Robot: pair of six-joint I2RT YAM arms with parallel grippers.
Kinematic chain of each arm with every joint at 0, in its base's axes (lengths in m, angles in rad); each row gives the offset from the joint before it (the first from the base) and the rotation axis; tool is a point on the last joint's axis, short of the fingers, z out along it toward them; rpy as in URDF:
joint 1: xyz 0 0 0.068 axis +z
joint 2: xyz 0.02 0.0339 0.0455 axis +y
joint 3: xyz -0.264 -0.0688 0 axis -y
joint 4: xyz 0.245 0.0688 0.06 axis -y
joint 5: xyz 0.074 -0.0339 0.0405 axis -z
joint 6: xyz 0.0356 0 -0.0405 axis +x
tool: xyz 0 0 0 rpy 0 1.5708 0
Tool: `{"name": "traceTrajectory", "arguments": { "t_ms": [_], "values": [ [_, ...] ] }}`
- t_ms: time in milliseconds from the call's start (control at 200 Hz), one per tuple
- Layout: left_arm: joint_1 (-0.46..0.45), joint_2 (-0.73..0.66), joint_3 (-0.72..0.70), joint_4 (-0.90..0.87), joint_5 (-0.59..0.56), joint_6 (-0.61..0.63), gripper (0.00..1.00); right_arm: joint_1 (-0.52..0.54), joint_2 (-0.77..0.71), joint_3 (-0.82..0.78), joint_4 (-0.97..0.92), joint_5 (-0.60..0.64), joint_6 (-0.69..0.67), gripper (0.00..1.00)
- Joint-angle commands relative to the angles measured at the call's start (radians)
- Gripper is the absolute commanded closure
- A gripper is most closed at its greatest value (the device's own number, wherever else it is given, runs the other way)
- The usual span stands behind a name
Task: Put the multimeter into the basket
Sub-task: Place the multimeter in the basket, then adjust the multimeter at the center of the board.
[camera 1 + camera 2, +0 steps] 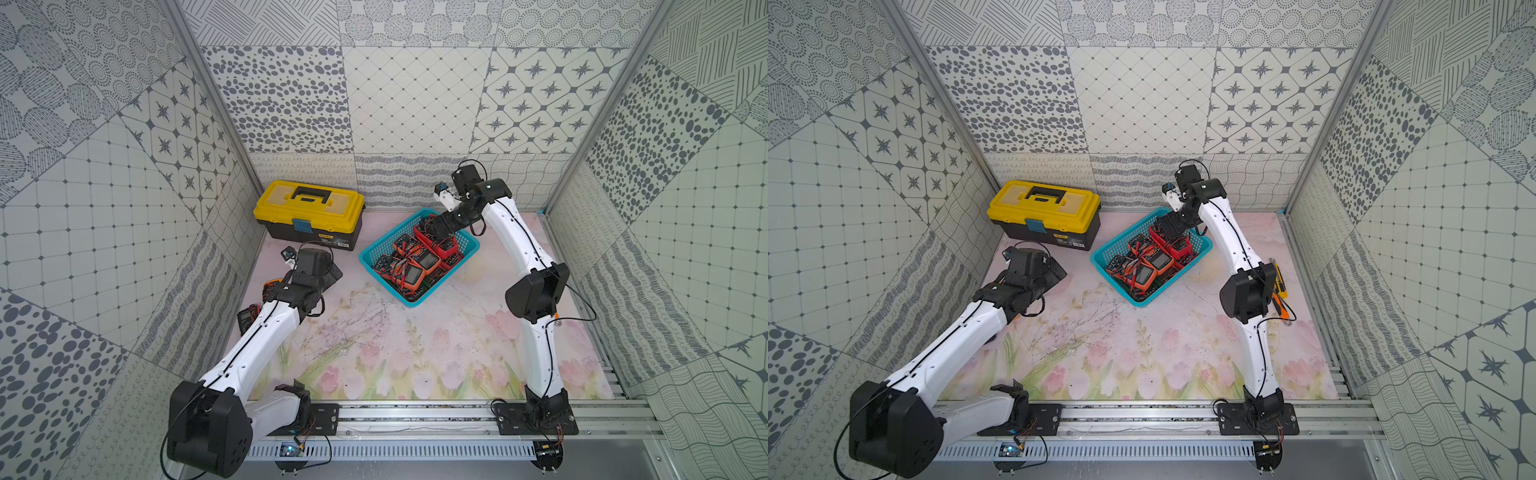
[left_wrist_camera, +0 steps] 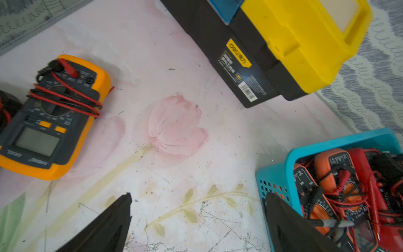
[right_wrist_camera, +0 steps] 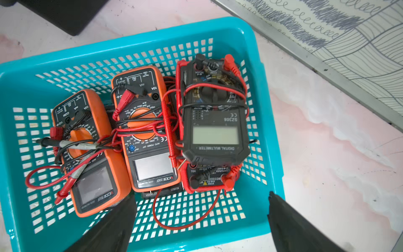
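The left fingers (image 2: 104,227) stand wide and hold nothing, above the bare flower-printed counter (image 2: 174,65). Outside one of them, well apart, lies the multimeter (image 2: 52,115): a grey-faced slab in a yellow-orange rubbery case, with red and black leads wound round it. A black meter (image 1: 246,320) lies just beside it. Ahead of the fingertips sits a black toolbox (image 2: 305,48) with a glossy yellow lid. Outside the opposite finger is the turquoise perforated plastic basket (image 2: 277,172). The right fingers (image 3: 113,227), also wide and empty, hang over that basket, its near rim showing between them. Inside it, tangled in leads, are two orange meters (image 3: 91,152) side by side and a black-faced meter (image 3: 214,122) stacked on a red meter (image 3: 207,181). A flat dark meter (image 3: 161,193) lies mostly hidden underneath.
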Motion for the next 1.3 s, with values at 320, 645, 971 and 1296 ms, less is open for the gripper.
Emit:
{"name": "traceTrajectory", "arguments": {
  "t_ms": [320, 645, 971, 1296],
  "values": [
    [0.38, 0.085, 0.1, -0.234, 0.256, 0.352, 0.03, 0.029, -0.361, -0.452, 0.327, 0.095, 0.175, 0.01],
    [0.545, 0.322, 0.244, -0.308, 0.483, 0.607, 0.2, 0.029, -0.704, -0.922, 0.631, 0.219, 0.273, 0.01],
    [0.544, 0.412, 0.316, -0.395, 0.466, 0.506, 0.29, 0.029, -0.828, -1.086, 0.723, 0.206, 0.299, 0.01],
    [0.443, 0.293, 0.202, -0.356, 0.272, 0.24, 0.25, 0.028, -0.836, -1.134, 0.757, 0.212, 0.278, 0.01]
  ]
}}
